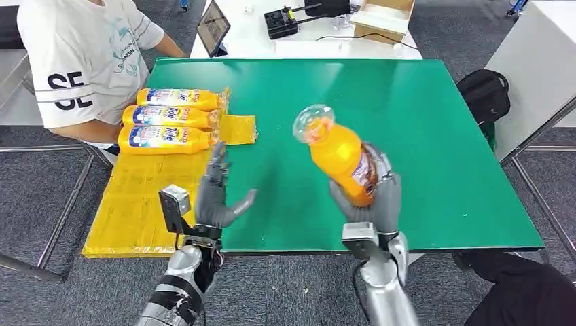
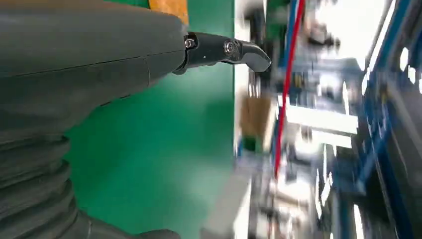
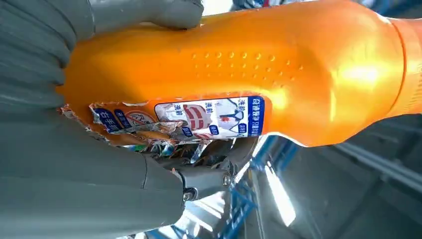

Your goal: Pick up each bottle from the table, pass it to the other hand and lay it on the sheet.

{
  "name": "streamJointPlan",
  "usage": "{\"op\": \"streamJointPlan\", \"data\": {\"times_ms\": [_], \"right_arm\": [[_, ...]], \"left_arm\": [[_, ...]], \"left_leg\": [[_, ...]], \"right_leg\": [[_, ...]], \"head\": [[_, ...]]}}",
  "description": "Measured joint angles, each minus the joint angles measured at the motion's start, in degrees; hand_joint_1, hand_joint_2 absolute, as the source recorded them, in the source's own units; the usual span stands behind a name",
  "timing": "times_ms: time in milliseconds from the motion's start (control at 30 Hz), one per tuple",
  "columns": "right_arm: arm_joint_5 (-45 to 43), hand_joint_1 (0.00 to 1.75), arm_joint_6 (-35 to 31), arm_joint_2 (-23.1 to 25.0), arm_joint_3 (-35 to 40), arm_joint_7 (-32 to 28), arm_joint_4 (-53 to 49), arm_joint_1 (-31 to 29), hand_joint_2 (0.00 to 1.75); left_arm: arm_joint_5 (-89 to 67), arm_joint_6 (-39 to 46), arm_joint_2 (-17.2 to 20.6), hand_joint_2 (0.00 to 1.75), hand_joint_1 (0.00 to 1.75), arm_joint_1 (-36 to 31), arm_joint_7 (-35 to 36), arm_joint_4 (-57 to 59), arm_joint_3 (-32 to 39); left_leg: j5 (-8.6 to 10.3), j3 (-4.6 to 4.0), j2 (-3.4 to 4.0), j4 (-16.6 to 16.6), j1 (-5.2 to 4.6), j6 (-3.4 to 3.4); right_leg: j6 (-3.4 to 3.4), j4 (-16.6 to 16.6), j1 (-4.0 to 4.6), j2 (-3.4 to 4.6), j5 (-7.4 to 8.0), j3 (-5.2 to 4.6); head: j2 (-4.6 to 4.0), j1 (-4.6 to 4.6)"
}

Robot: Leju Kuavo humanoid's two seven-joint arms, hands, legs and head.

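One orange bottle (image 1: 339, 159) gripped by my right hand (image 1: 370, 204), lifted off the table (image 1: 421, 136); left hand (image 1: 217, 197) alongside, fingers spread, empty; step judged: handover pending, then lay on yellow sheet (image 1: 136, 210).

My two silver arms end in grey many-fingered hands, left hand (image 1: 216, 197) and right hand (image 1: 378, 198), with ribbed grey covers, screws at dark finger joints, and boxy wrist cameras.
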Motion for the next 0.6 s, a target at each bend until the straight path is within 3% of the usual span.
{"op": "streamJointPlan", "data": {"times_ms": [600], "right_arm": [[-1.2,1.75,-6.8,1.5,6.2,0.0,6.3,1.4,1.75]], "left_arm": [[2.3,-8.9,-0.2,1.75,0.0,0.2,0.6,0.0,-4.5]], "left_leg": [[0.0,-0.01,0.01,0.0,0.0,0.0]], "right_leg": [[0.0,0.0,0.0,0.0,-0.01,-0.02]], "head": [[0.0,0.0]]}}
